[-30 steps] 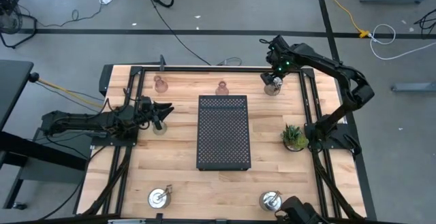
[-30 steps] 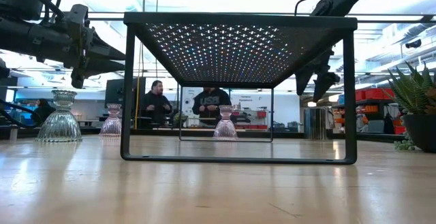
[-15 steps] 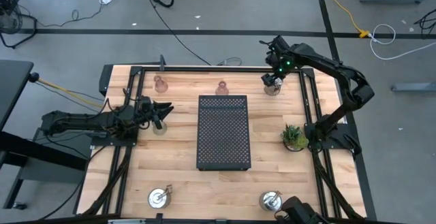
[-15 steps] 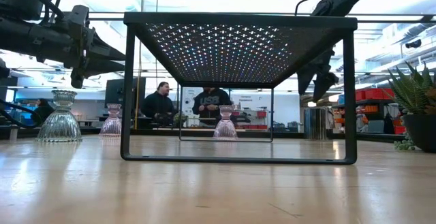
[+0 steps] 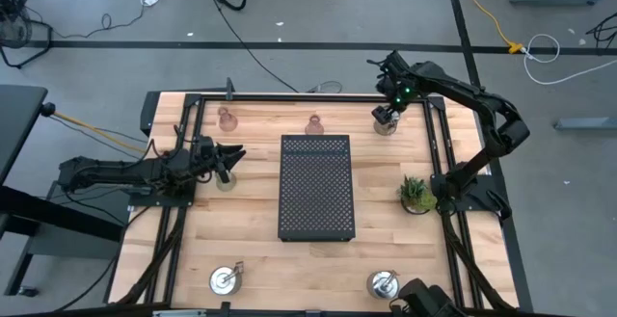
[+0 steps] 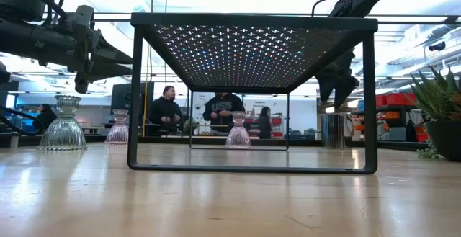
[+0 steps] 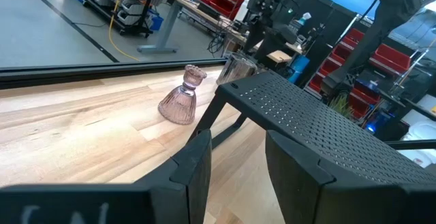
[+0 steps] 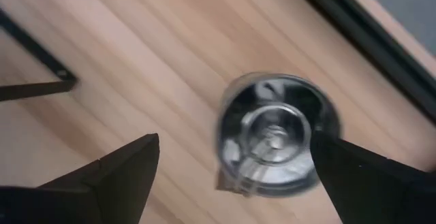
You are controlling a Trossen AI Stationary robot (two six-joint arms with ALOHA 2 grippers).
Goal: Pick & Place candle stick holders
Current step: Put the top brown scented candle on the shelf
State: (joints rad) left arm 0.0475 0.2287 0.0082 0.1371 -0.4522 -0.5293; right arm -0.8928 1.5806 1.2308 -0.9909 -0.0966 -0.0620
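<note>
My right gripper (image 5: 388, 111) hangs open, pointing down over a shiny silver candle stick holder (image 5: 386, 124) at the table's far right. In the right wrist view the holder (image 8: 276, 137) shows from above between the two fingers, which stand clear of it. My left gripper (image 5: 231, 156) waits part open and level at the table's left, above a greenish glass holder (image 5: 226, 180). Two pink glass holders (image 5: 227, 118) (image 5: 314, 124) stand upright near the far edge. Two more silver holders (image 5: 225, 278) (image 5: 383, 283) stand on their disc bases near the front edge.
A black perforated tray (image 5: 316, 187) stands on legs in the middle of the table. A small potted plant (image 5: 416, 194) sits at the right, between the far and near silver holders. People stand in the room beyond the far edge.
My right gripper has rolled a little about its own axis above the silver holder, without shifting place. Its fingers stay open.
</note>
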